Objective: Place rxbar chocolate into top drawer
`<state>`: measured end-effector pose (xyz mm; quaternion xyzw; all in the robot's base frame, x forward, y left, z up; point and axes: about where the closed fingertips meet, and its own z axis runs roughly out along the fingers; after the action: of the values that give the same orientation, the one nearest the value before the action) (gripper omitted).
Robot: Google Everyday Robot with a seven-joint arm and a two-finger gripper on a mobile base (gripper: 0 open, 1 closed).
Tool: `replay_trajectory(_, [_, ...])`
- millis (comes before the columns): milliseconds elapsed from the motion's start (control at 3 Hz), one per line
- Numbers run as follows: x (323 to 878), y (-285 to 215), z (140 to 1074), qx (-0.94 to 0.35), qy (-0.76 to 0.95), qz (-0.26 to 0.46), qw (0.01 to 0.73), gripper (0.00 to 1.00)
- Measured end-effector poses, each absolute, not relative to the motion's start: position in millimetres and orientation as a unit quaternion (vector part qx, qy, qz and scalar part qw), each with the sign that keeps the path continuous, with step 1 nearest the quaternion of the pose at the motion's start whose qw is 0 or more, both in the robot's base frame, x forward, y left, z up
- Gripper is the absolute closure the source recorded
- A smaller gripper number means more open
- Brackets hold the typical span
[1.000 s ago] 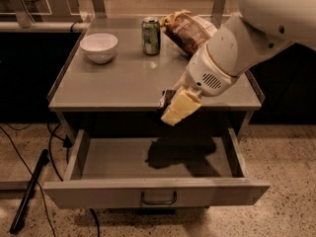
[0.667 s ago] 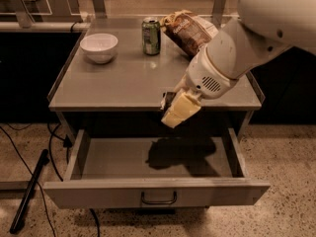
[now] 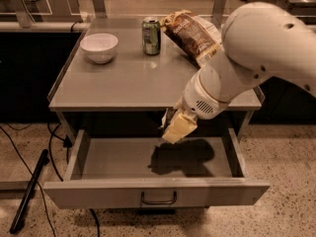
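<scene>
Hand [image 3: 174,128] is poised over the middle of the open drawer [image 3: 98,194], just below the table [image 3: 123,83] edge; the bar is gripped.

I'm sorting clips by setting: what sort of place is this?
Probably an office or lab workspace, not a home: a grey metal counter with its top drawer pulled open, and a speckled hard floor with loose cables. The gripper hangs over the drawer.
</scene>
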<state>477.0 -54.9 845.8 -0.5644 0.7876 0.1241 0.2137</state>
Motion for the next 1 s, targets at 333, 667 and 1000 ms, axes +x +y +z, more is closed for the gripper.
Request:
replay_trajectory(333, [478,-57,815,-0.559,0.793,0.121,0.211,1.0])
replay_trajectory(667, [479,-64,764,-0.548,0.799,0.118,0.219,1.0])
replay_trajectory(1000, [480,-67,730,-0.544,0.797,0.112,0.238,1.0])
